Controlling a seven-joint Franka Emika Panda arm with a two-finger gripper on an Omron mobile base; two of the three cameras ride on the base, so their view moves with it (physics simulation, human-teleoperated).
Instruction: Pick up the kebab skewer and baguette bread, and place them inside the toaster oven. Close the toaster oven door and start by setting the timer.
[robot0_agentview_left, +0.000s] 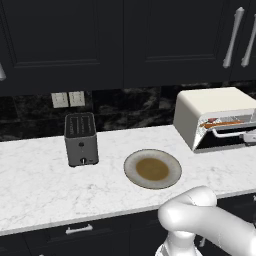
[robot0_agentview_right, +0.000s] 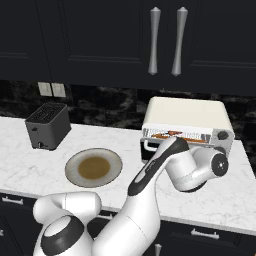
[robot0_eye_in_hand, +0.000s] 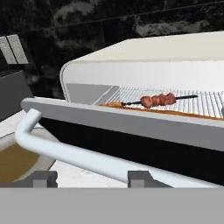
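Silver and tubular, the bar handle (robot0_eye_in_hand: 83, 155) of the toaster oven door (robot0_eye_in_hand: 131, 144) crosses just above the gripper (robot0_eye_in_hand: 92, 178), whose two dark fingertips stand apart on the near side of it without visibly pressing it. Beyond the partly open door, the kebab skewer (robot0_eye_in_hand: 158, 100) lies on the wire rack (robot0_eye_in_hand: 192, 103) inside the cream toaster oven (robot0_agentview_left: 210, 107). An orange-brown strip, likely the baguette bread (robot0_eye_in_hand: 175, 112), lies along the rack's front edge. Left on the marble counter (robot0_agentview_left: 35, 185) sits a plate (robot0_agentview_left: 131, 162).
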